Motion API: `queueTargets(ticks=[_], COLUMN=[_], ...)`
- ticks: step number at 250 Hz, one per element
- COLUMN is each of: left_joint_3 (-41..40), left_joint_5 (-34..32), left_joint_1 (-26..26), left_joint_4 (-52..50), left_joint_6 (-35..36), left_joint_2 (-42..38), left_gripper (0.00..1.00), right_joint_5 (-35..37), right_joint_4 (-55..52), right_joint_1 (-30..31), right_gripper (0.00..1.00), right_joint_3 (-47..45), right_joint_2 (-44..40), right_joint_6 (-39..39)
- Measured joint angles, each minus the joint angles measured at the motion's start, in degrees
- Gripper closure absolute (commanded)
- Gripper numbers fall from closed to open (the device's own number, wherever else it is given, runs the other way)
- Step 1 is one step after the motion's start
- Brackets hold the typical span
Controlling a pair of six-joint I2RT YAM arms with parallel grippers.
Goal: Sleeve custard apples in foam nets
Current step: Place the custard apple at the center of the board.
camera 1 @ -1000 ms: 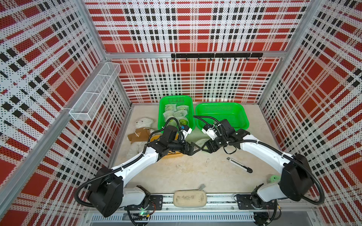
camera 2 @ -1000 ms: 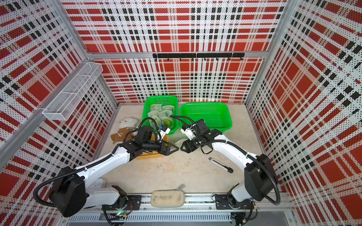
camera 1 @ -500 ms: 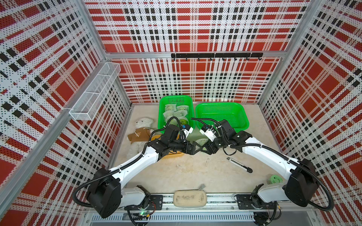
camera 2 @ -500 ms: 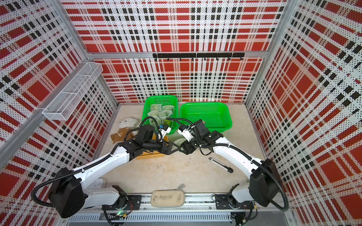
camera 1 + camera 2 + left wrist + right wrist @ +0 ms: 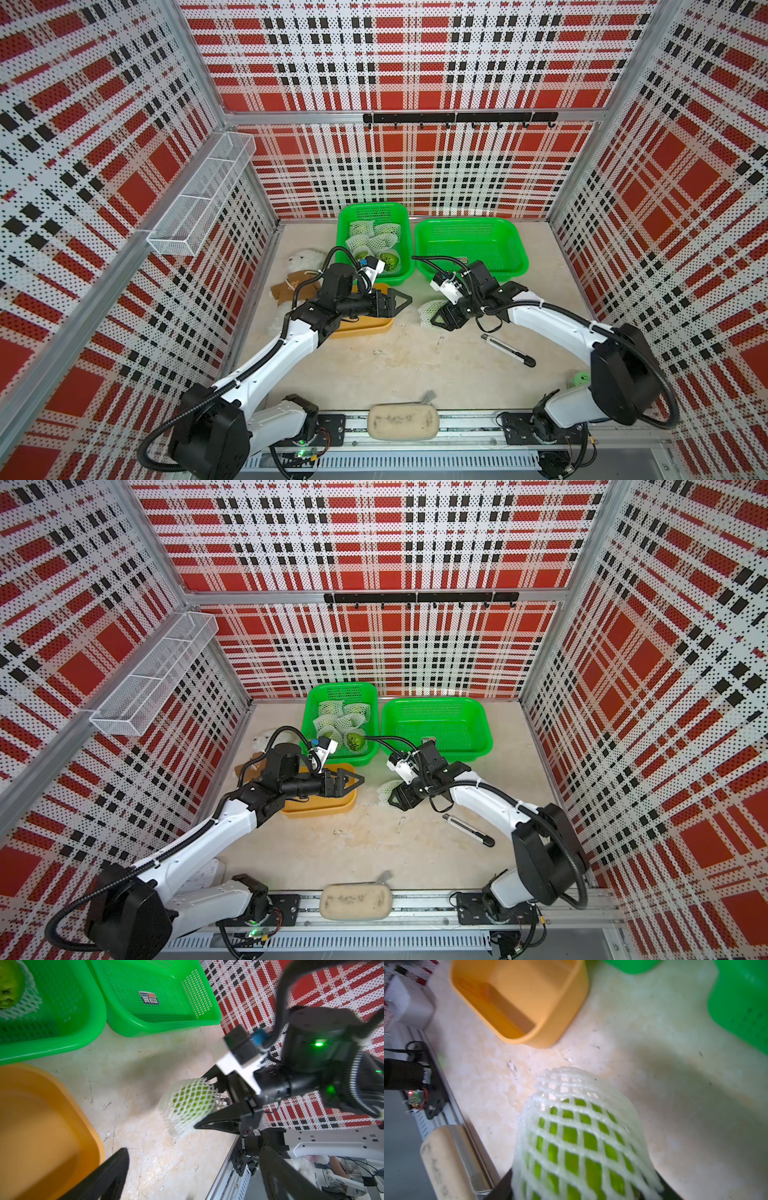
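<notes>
Left wrist view is showing right fingers (image 5: 220, 1122) gripping a netted apple (image 5: 191, 1099), left fingers (image 5: 108, 1176) gaping empty, more apples (image 5: 376, 243) lying netted in a basket (image 5: 374, 206), so sleeving is seemingly nearing completion.

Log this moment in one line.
left gripper: open, empty | right gripper: shut on custard apple in foam net | status: fruit sleeved

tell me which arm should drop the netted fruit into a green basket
Right. The right gripper holds the netted custard apple, close to the green baskets; the left gripper is open and empty.
</notes>
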Motion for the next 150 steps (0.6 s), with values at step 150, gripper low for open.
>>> queueTargets(ticks=[150], left_joint_3=[3.4], left_joint_5=[-3.8], left_joint_1=[-7.3], left_joint_4=[-1.0], left_joint_6=[0.2], left_joint_2=[14.6], left_gripper=[0.01], right_joint_5=[-3.3], right_joint_4=[-1.7], right_joint_1=[-1.0], right_gripper=[0.00], right_joint_3=[3.0], right_joint_2=[9.0], right_joint_6=[-7.2])
